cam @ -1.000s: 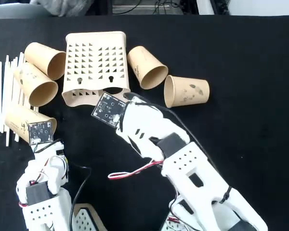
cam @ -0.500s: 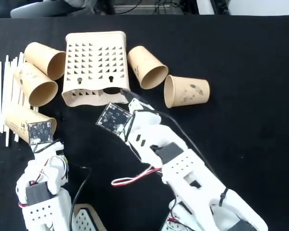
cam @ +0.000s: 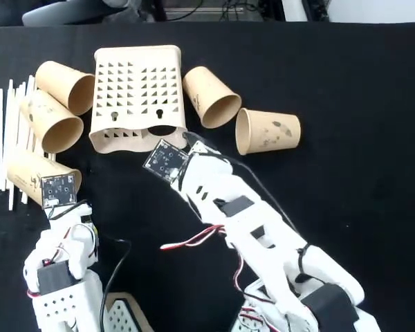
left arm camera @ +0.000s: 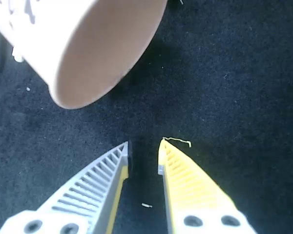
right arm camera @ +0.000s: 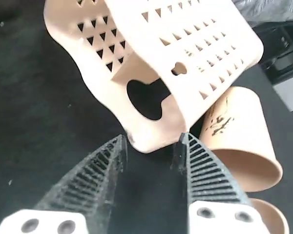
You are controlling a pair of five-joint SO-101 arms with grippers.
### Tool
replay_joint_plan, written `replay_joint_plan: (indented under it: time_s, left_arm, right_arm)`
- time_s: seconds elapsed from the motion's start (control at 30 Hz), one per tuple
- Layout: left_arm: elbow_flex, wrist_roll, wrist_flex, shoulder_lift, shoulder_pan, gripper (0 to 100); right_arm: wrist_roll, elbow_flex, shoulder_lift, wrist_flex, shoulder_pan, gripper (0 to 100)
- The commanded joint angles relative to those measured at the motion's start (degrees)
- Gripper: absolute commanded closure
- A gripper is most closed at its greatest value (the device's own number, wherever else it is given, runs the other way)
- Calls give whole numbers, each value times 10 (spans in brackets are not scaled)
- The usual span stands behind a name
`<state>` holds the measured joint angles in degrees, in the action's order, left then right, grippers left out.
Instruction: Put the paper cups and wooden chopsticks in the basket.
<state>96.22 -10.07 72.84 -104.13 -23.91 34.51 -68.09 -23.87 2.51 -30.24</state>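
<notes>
The right gripper (right arm camera: 152, 142) has its two fingers apart, and a rim corner of the cream perforated plastic basket (right arm camera: 151, 63) sits just at the gap between their tips; the basket lies tipped over on the black table (cam: 360, 83). The left gripper (left arm camera: 144, 145) has only a narrow gap between its fingers and holds nothing, with one brown paper cup (left arm camera: 102, 44) lying on its side near in front. Four other paper cups (cam: 266, 131) lie on their sides, two at each side of the basket, and the pale wooden chopsticks (cam: 7, 131) lie just beside the cups on the left arm's side.
</notes>
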Motion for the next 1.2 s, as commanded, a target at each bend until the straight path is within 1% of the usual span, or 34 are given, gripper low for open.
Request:
replay_joint_plan:
  time_s: [0.0, 0.4, 0.5, 0.63, 0.8, 1.0, 1.17]
  left_arm:
    - [11, -4, 2, -4, 0, 891]
    - [11, -4, 2, -4, 0, 891]
    - [11, -4, 2, -4, 0, 891]
    - [11, -4, 2, -4, 0, 891]
    - [11, -4, 2, -4, 0, 891]
    - [11, -4, 2, -4, 0, 891]
    - [11, -4, 2, -4, 0, 891]
  right_arm:
    - [-1, 36, -4, 19, 11, 811]
    - [-4, 60, 5, 69, 23, 811]
    - [-1, 68, 40, 96, 23, 811]
    - [0, 115, 130, 115, 23, 811]
    - [47, 151, 212, 143, 25, 813]
    - [52, 154, 224, 165, 43, 813]
    - [70, 157, 230, 191, 55, 814]
